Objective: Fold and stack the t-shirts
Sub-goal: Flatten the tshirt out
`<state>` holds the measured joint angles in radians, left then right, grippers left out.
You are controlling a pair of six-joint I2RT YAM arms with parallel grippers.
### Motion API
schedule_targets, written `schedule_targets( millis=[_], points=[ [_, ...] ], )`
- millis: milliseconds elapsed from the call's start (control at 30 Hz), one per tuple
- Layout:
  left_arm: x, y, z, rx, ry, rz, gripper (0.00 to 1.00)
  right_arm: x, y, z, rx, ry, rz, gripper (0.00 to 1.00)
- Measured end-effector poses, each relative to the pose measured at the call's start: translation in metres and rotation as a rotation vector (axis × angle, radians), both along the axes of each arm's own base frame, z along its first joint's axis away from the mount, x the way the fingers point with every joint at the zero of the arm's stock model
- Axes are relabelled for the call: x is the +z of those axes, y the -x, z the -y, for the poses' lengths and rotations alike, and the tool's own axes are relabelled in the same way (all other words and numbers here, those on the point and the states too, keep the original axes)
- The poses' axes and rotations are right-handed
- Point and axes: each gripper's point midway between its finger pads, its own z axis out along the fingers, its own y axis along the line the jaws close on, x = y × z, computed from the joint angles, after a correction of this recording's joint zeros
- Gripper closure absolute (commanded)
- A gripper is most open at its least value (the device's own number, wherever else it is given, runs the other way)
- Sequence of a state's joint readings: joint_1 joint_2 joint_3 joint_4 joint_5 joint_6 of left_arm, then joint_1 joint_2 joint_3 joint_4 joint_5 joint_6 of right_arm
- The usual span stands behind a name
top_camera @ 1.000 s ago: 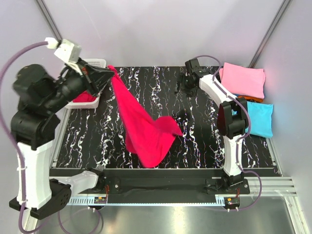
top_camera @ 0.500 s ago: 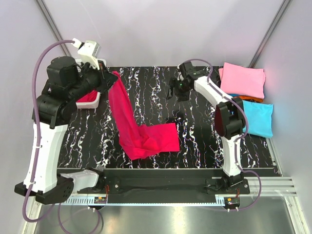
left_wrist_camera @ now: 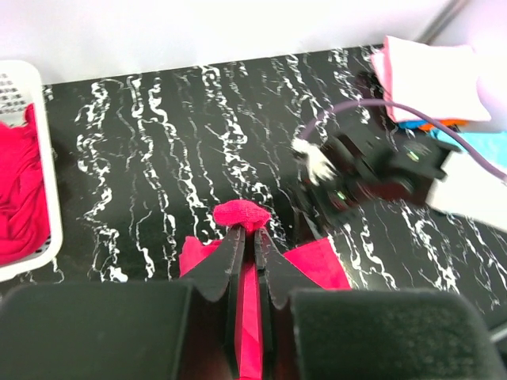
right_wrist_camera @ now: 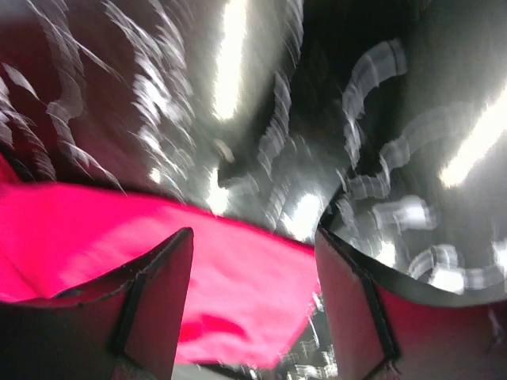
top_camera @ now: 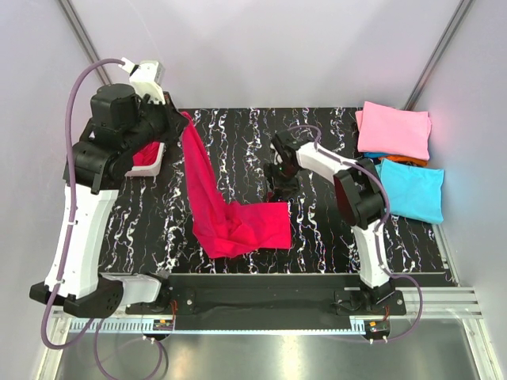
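The crimson t-shirt [top_camera: 226,214] hangs as a long strip from my left gripper [left_wrist_camera: 247,231], which is pinched together on a bunched edge of it, raised over the far left of the surface [top_camera: 238,142]. The shirt's lower half lies crumpled near the front middle. My right gripper [right_wrist_camera: 253,261] hovers just over its far right corner, jaws apart, holding nothing. Another red shirt [left_wrist_camera: 16,206] sits in the white basket [left_wrist_camera: 47,206] at far left. At the far right lie a folded pink shirt [top_camera: 394,131], a mostly hidden orange shirt [top_camera: 408,161] and a turquoise shirt [top_camera: 413,190].
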<state>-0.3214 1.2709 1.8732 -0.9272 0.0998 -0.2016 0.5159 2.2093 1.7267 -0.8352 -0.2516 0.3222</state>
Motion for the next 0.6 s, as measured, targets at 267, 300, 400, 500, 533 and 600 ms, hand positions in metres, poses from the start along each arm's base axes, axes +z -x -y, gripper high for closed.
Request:
schedule_targets(
  millis=[267,300,400,500,533,600],
  points=[
    [-0.011,-0.013,0.0,0.035,-0.003,-0.038,0.93,-0.007,0.042,0.049,-0.088,0.171,-0.015,0.3],
    [-0.013,-0.015,0.001,0.035,-0.003,-0.045,0.93,-0.007,0.042,0.049,-0.097,0.17,-0.011,0.29],
    [-0.016,-0.018,0.002,0.037,-0.002,-0.056,0.93,-0.007,0.044,0.049,-0.112,0.155,0.002,0.29],
    [-0.016,-0.018,0.002,0.037,-0.001,-0.057,0.93,-0.006,0.045,0.047,-0.116,0.139,0.01,0.3],
    [-0.016,-0.018,0.002,0.037,-0.001,-0.056,0.93,-0.006,0.045,0.046,-0.115,0.131,0.009,0.31],
    [-0.016,-0.018,0.002,0.037,-0.001,-0.057,0.93,-0.005,0.043,0.041,-0.111,0.106,0.011,0.34]
  ],
)
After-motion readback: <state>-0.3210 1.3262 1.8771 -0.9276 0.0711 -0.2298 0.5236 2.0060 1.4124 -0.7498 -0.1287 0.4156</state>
